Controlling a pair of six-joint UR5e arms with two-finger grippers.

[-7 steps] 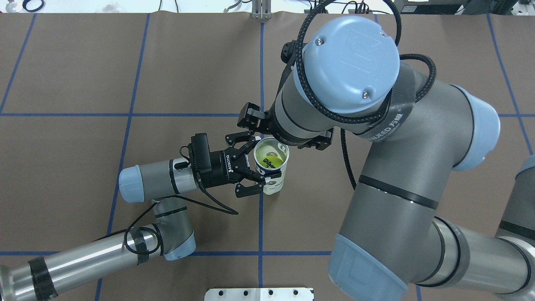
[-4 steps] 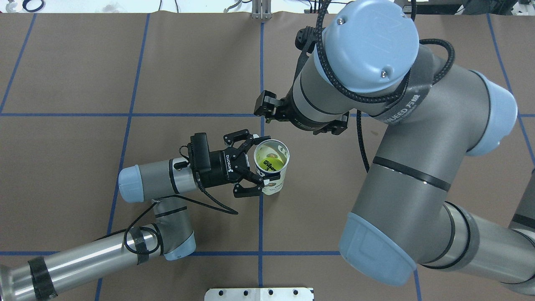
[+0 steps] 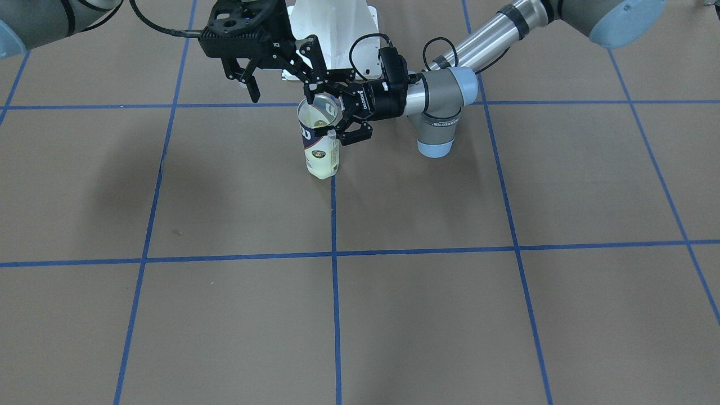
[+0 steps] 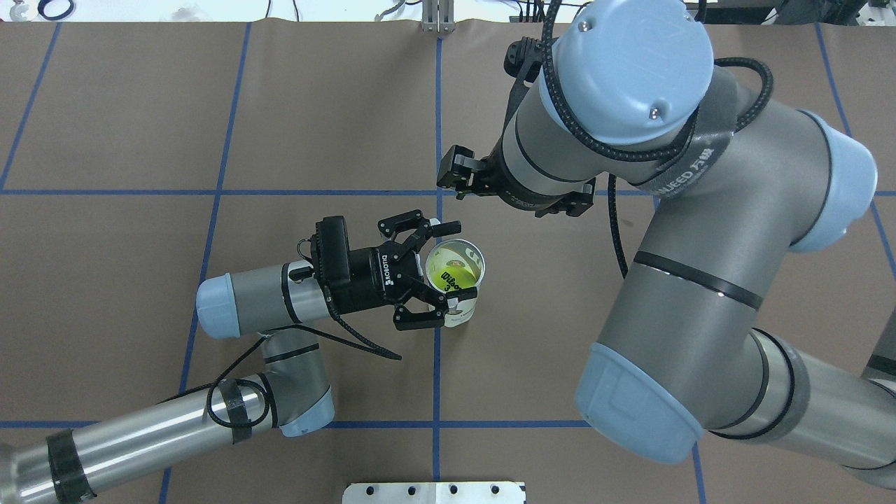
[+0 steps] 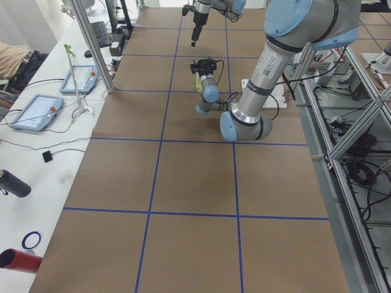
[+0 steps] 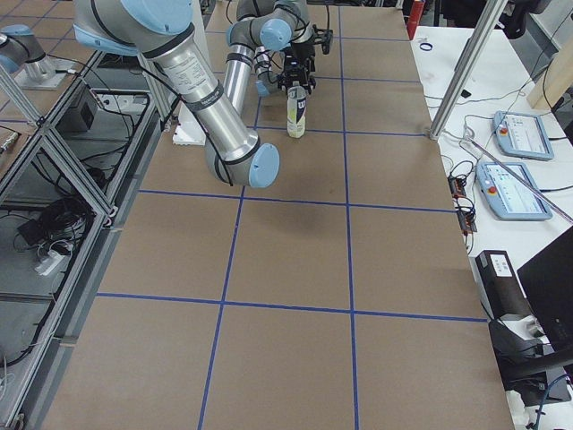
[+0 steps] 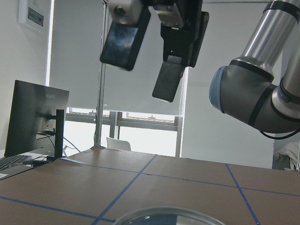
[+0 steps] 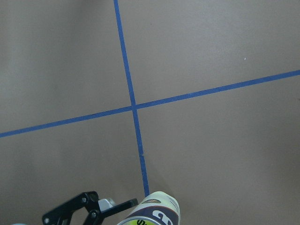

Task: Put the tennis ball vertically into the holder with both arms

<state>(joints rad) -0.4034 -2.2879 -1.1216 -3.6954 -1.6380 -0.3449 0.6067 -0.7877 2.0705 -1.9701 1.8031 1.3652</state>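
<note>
The jaws of the black left gripper [image 4: 448,262] stand apart on either side of the clear plastic tube holder [image 4: 463,313], near its silver rim [image 4: 458,241]. The holder stands upright on the brown paper counter [image 4: 140,126] with blue tape lines [image 4: 105,190], long axis vertical, the yellow-green tennis ball [image 4: 450,275] inside it. The black right gripper [image 7: 138,77], jaws also apart, hangs higher and further off. A dark monitor [image 7: 35,117] stands near a window [image 7: 140,136].
</note>
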